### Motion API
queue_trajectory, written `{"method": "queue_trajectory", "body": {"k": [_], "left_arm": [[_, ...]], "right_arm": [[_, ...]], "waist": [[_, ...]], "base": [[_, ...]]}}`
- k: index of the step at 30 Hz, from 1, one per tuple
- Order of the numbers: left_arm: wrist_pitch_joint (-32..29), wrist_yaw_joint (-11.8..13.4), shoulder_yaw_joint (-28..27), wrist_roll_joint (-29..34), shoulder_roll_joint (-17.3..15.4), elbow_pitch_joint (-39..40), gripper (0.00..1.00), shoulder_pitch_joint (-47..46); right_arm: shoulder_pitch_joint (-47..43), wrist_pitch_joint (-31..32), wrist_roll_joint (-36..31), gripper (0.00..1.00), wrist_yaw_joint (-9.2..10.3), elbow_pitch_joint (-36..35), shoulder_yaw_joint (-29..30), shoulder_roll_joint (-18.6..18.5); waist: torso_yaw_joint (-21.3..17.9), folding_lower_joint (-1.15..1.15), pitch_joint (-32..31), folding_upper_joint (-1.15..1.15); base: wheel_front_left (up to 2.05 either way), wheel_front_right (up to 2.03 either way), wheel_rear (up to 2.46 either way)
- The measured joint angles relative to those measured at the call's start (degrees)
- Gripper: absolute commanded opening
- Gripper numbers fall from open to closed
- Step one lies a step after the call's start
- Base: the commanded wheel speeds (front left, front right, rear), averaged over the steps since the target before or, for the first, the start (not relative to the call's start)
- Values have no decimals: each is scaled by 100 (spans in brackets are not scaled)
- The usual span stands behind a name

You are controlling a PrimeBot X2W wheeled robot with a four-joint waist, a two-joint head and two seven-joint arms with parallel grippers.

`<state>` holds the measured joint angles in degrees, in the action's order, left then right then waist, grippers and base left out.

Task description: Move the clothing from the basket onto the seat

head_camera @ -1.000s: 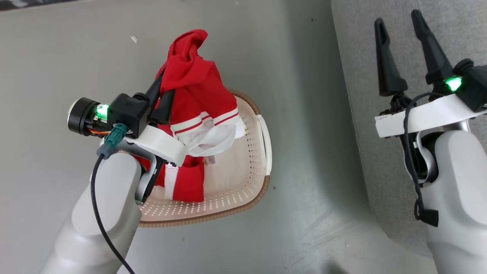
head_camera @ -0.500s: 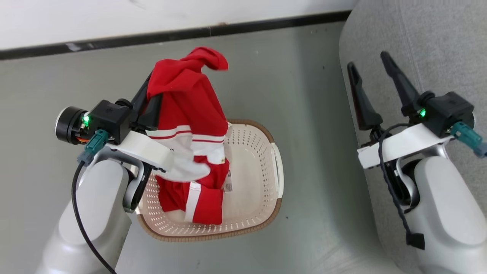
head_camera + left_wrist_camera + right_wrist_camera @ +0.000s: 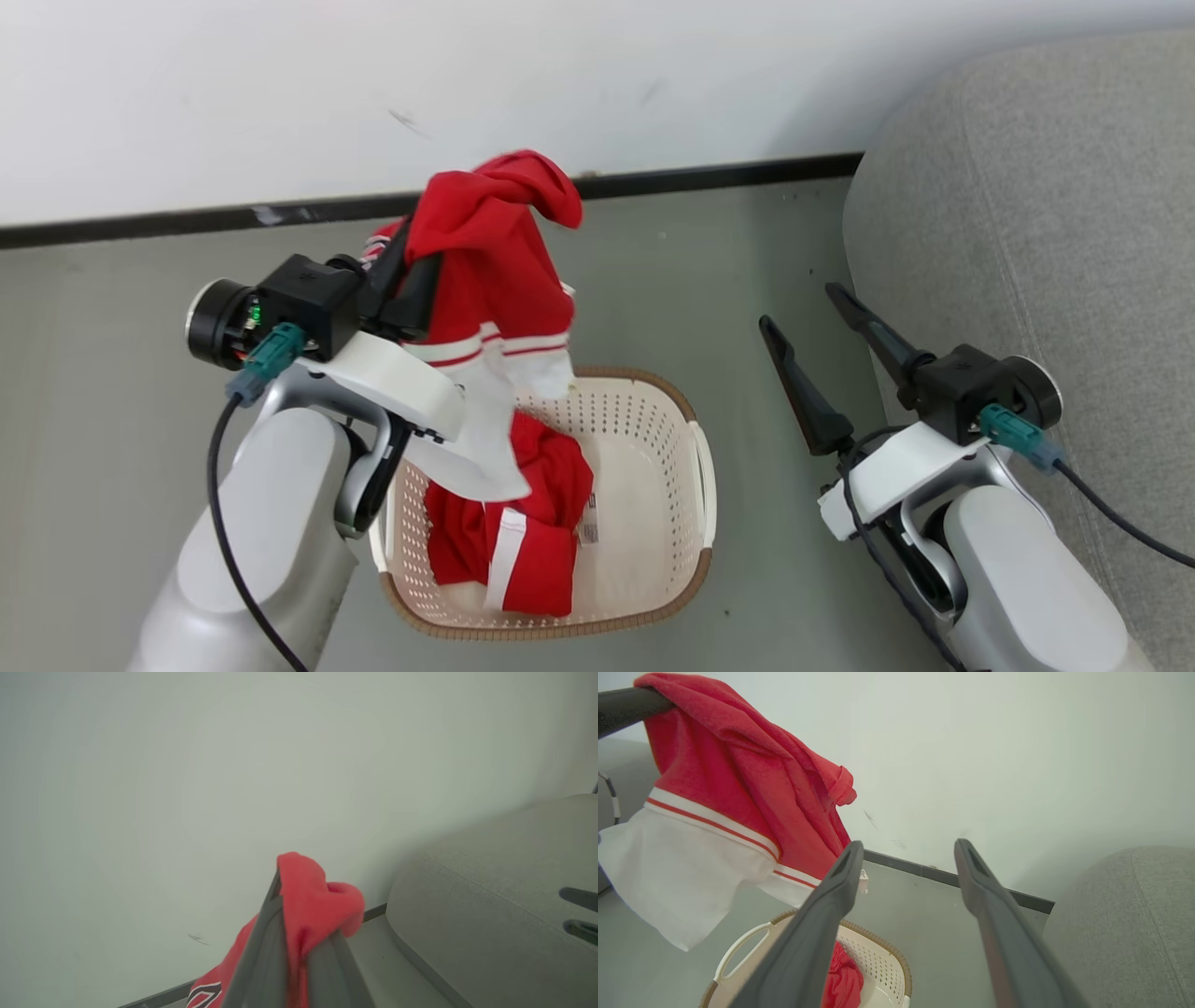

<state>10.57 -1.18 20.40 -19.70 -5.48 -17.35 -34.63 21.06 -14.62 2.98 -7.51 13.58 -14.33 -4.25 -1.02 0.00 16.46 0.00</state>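
Left jaws: clenched on red garment (image 3: 485,271), above basket (image 3: 644,439)
Right jaws: released, empty, beside sofa (image 3: 1027,187)
Basket: second garment (image 3: 532,560) inside

- The smooth grey-green floor (image 3: 653,280) meets a white wall (image 3: 280,93) at a dark skirting strip (image 3: 700,175).
- The cream basket (image 3: 653,448), brown-rimmed, stands upright on it.
- The grey seat (image 3: 1027,233) rests at the right, with bare floor between the two.

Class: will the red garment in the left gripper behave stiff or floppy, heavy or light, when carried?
Probably floppy: the red garment drapes limply from the left gripper. Likely light: one pinch holds it. Its hem might snag the basket.
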Motion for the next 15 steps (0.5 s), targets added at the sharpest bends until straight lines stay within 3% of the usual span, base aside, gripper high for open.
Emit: {"method": "queue_trajectory", "body": {"k": [15], "left_arm": [[-616,-259,748,-253,316,24,0,-1]], "right_arm": [[-106,0,214,100,-1,238,-740,-403]], "waist": [[100,0,-840,0]], "base": [[0,0,0]]}}
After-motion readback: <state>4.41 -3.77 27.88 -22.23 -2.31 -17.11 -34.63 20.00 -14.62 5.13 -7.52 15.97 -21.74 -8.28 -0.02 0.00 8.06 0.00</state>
